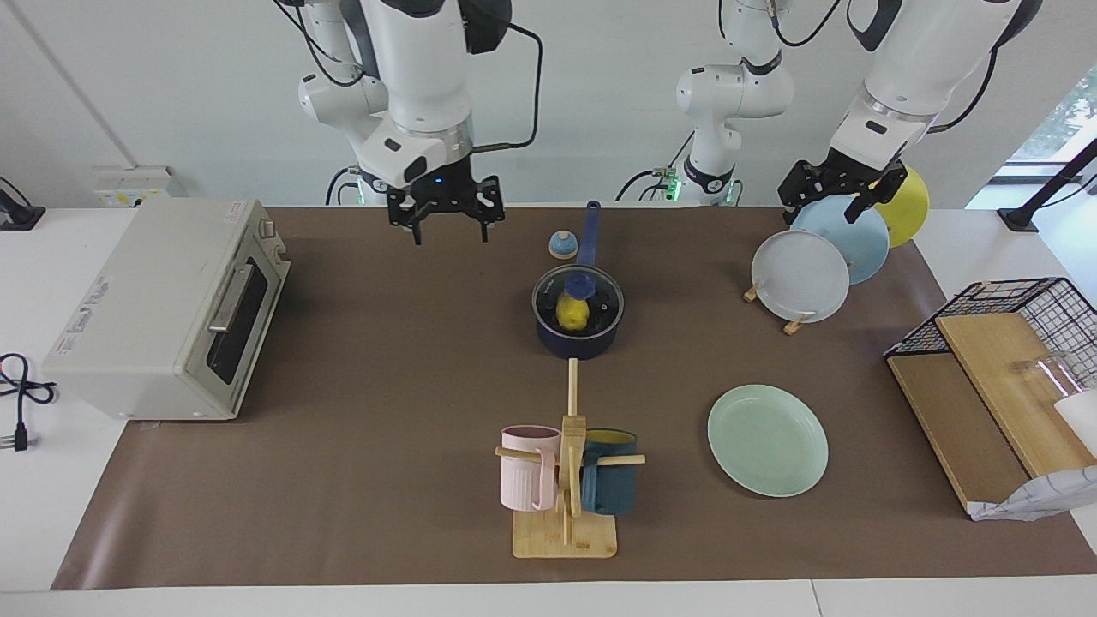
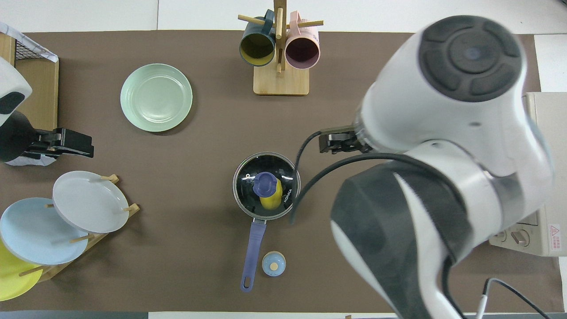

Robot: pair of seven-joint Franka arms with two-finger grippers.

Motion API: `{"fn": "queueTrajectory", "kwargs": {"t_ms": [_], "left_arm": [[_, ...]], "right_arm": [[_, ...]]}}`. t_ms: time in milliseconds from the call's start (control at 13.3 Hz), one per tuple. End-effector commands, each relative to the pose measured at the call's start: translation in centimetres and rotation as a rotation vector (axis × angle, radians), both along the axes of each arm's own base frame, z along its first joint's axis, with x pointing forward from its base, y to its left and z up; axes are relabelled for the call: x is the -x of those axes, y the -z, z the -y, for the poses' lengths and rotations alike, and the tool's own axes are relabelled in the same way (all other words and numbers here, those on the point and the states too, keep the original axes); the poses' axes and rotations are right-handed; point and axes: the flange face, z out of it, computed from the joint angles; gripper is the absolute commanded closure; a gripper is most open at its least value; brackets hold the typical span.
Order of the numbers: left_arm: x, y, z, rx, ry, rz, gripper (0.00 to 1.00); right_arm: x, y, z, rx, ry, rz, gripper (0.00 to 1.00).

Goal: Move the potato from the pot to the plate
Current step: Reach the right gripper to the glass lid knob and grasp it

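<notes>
The yellow potato [image 1: 570, 315] lies inside the dark navy pot [image 1: 591, 341] in the middle of the mat, under a glass lid with a blue knob [image 1: 579, 284]. The pot's blue handle points toward the robots. The potato also shows in the overhead view [image 2: 272, 201]. The mint-green plate [image 1: 767, 440] lies flat and empty, farther from the robots than the pot, toward the left arm's end. My right gripper [image 1: 446, 218] is open and empty, raised over the mat between the toaster oven and the pot. My left gripper [image 1: 844, 193] is open and empty, raised over the plate rack.
A wooden rack [image 1: 793, 324] holds a grey, a light blue and a yellow plate. A mug tree [image 1: 570, 480] with a pink and a teal mug stands farther out than the pot. A toaster oven [image 1: 163, 308], a wire basket [image 1: 1020, 300] with boards, and a small blue round bell-like thing [image 1: 562, 245].
</notes>
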Motion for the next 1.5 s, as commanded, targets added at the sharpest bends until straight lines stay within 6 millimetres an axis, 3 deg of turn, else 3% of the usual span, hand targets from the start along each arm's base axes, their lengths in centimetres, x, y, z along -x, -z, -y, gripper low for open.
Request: {"fn": "queueTrajectory", "kwargs": {"t_ms": [0, 150, 300, 451, 601, 751, 977, 1202, 1427], "left_arm": [[0.8, 0.0, -0.1, -0.003, -0.010, 0.022, 0.00], [0.9, 0.1, -0.1, -0.004, -0.003, 0.013, 0.00], [0.9, 0.1, -0.2, -0.004, -0.019, 0.016, 0.00], [0.8, 0.3, -0.6, -0.004, -0.028, 0.015, 0.00], [0.8, 0.2, -0.8, -0.004, -0.031, 0.016, 0.00], [0.6, 0.3, -1.0, -0.003, -0.031, 0.022, 0.00], [0.5, 0.4, -1.0, -0.001, -0.024, 0.036, 0.00], [0.4, 0.4, -1.1, 0.001, -0.025, 0.042, 0.00], [0.4, 0.4, -1.0, 0.000, -0.028, 0.042, 0.00]], "right_arm": [[0.2, 1.2, -6.1, 0.001, 0.035, 0.015, 0.00], [0.3, 2.0, -7.6, -0.015, 0.016, 0.032, 0.00], [1.1, 3.4, -10.6, -0.042, 0.001, 0.054, 0.00], [0.9, 6.2, -10.5, -0.054, 0.002, 0.053, 0.00], [1.7, 8.1, -12.1, -0.058, -0.022, 0.054, 0.00], [1.1, 9.8, -12.6, -0.066, -0.024, 0.065, 0.00], [2.2, 13.7, -16.3, -0.045, -0.090, 0.073, 0.00], [2.0, 16.1, -15.2, -0.033, -0.133, 0.076, 0.00], [2.8, 17.1, -14.9, -0.019, -0.170, 0.061, 0.00]]}}
